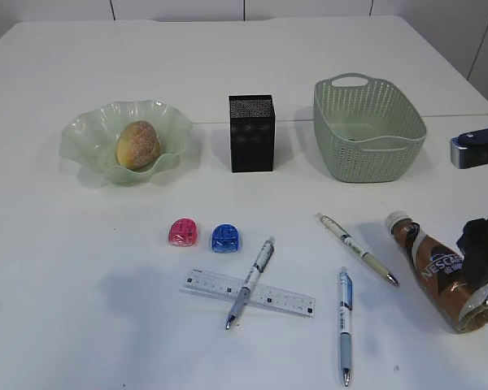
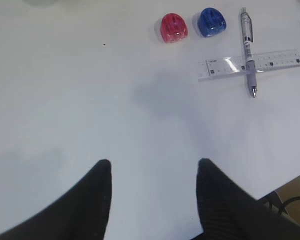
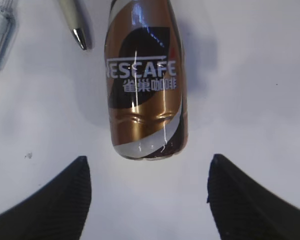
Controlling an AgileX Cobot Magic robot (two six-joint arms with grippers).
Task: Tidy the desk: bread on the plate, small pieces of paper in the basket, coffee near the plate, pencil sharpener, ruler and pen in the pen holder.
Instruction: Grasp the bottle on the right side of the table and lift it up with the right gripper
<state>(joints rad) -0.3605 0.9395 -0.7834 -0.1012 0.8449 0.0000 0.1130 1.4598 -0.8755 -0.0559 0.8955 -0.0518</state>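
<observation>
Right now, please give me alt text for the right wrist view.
A brown Nescafe coffee bottle lies on its side on the white table, just ahead of the open right tool. A pen tip shows at upper left.

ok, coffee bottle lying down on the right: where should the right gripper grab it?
Across the labelled body of the coffee bottle, from above. It lies on its side, base toward the open right gripper, cap pointing away. The body is the widest part and looks clear on both sides; the nearest pen lies up by the neck.

Exterior slants down; wrist views look down, close; ruler (image 1: 248, 293) shared
</observation>
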